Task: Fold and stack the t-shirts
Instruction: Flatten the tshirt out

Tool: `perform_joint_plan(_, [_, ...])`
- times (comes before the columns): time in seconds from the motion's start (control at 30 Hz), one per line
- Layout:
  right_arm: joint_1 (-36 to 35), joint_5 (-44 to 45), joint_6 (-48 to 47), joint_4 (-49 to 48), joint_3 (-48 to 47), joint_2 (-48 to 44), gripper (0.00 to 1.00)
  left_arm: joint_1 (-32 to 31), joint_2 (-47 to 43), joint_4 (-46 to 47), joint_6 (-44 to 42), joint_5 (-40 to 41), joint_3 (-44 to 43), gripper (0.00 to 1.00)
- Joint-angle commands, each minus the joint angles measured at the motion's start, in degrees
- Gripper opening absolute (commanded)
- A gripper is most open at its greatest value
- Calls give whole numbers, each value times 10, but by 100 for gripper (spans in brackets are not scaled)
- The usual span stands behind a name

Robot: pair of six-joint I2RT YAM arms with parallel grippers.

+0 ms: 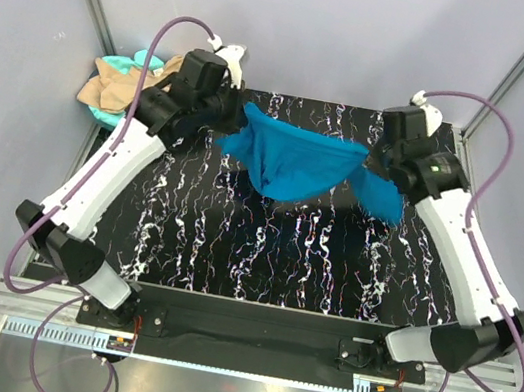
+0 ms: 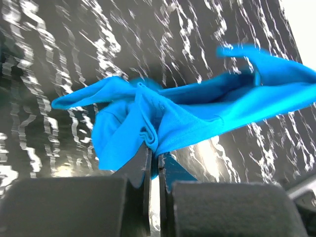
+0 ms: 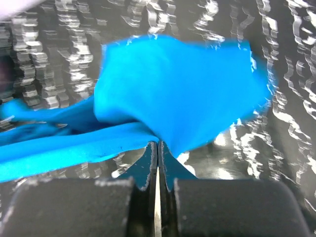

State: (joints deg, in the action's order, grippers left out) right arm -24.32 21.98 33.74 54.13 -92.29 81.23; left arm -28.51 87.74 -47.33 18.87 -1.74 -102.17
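blue cloth is hanging stretched between two pinches: the blue t-shirt [image 1: 298, 167] is sagging just above the far part of the black marbled table [image 1: 261, 257], with the left gripper [image 2: 154, 154] squeezing one bunched edge and the right gripper [image 3: 158, 148] clamping the other. each bite is looking thin, so pulling apart hard is risking a slip and a crumpled drop. the tan and turquoise t-shirts [image 1: 118, 90] are lying heaped beyond the far left corner.

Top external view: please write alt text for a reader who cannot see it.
The left gripper and right gripper each pinch one end of a blue t-shirt, hanging between them over a black marbled table. Tan and turquoise cloth lies far left.
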Motion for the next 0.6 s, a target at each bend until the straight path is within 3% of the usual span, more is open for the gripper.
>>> perform_joint_plan(0.0, [-7, -43, -29, 66, -26, -15, 0, 11, -47, -65, -34, 120, -6, 0])
perform_joint_plan(0.1, [-49, -153, 8, 72, 65, -49, 0, 13, -95, -64, -45, 147, 93, 0])
perform_joint_plan(0.13, [-66, -178, 34, 65, 138, -63, 0, 13, -111, -63, -40, 153, 161, 0])
perform_joint_plan(0.23, [-117, -300, 75, 25, 255, -110, 0, 13, -181, -77, 17, 177, 268, 5])
perform_joint_plan(0.3, [-119, -335, 84, 20, 341, -142, 2, 13, -249, -88, 77, 200, 356, 19])
perform_joint_plan(0.37, [-118, -307, 84, 26, 370, -168, 18, 13, -297, -98, 109, 185, 412, 23])
perform_joint_plan(0.43, [-118, -247, 94, 22, 376, -203, 42, 12, -364, -89, 144, 155, 441, 38])
perform_joint_plan(0.47, [-115, -223, 102, 21, 374, -211, 64, 12, -381, -88, 157, 154, 462, 48])
perform_joint_plan(0.5, [-112, -168, 110, 15, 372, -218, 73, 12, -393, -88, 177, 160, 469, 73])
perform_joint_plan(0.57, [-99, -143, 105, -12, 363, -212, 76, 12, -403, -84, 180, 163, 474, 83])
